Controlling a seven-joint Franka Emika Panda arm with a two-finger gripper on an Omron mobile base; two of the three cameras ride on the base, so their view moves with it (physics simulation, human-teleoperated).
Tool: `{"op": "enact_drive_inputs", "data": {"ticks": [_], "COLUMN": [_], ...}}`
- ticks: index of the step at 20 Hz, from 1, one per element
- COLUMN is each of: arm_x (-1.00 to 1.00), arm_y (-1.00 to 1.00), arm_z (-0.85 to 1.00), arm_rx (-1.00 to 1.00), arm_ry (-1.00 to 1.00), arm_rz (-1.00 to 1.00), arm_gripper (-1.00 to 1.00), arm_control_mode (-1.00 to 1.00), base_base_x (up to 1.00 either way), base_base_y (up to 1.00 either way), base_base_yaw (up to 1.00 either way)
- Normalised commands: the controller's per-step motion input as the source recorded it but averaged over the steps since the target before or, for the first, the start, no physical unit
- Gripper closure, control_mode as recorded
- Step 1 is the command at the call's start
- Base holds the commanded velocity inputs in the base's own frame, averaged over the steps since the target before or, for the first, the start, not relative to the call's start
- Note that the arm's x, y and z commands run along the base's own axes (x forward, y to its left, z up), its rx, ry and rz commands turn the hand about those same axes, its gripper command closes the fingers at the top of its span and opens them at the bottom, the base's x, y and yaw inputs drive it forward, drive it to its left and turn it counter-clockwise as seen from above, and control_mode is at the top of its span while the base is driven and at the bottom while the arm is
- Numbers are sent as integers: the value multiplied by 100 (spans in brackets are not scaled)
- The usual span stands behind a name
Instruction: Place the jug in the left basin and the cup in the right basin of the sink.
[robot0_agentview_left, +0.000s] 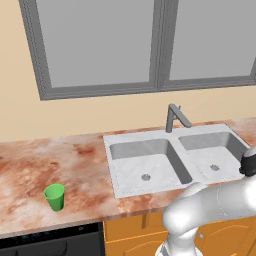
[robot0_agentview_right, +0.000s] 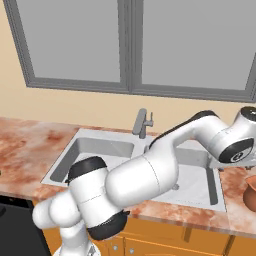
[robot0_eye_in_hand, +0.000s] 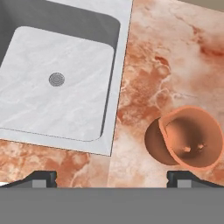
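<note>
Risk sits mostly in how the gripper (robot0_eye_in_hand: 112, 177) lines up: its two dark finger tips stand wide apart with nothing between them, and the jug (robot0_eye_in_hand: 189, 139) lies ahead of the right tip rather than centred in the gap, so a straight descent would likely drive that tip onto the flared rim and tip or shove the jug along the counter (robot0_eye_in_hand: 170, 65) instead of catching its neck. My guess is that the rounded belly and narrow neck give the fingers little flat surface, so a squeeze placed too low may let it slip out. The jug is terracotta-brown, smooth and matte, seen from above with its dark hollow open. It stands on the glossy, mottled pink-orange stone counter, beside the sink (robot0_agentview_left: 112, 145). The right basin (robot0_eye_in_hand: 57, 83), off to the left of the gripper, is light grey with a faint marbled floor, rounded corners and a round drain. Far across the sink and the wider left basin (robot0_agentview_left: 145, 167) stands the green cup (robot0_agentview_left: 54, 196), tapered, plain plastic.
</note>
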Motion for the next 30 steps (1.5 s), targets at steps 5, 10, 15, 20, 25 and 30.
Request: {"op": "enact_drive_inputs", "data": {"ticks": [5, 10, 15, 20, 25, 30], "arm_x": [0, 0, 0, 0, 9, 19], "arm_y": [-31, -22, -13, -9, -9, -11], "arm_z": [-20, -20, -28, -34, -35, -24], "arm_rx": [0, 0, 0, 0, 0, 0], "arm_ry": [0, 0, 0, 0, 0, 0], "arm_rz": [0, 0, 0, 0, 0, 0], "arm_gripper": [-100, -100, -100, -100, -100, -100], "arm_control_mode": [-100, -100, -100, -100, -100, -100], "base_base_x": [0, 0, 0, 0, 0, 0], "base_base_y": [0, 0, 0, 0, 0, 0], "base_base_yaw": [0, 0, 0, 0, 0, 0]}}
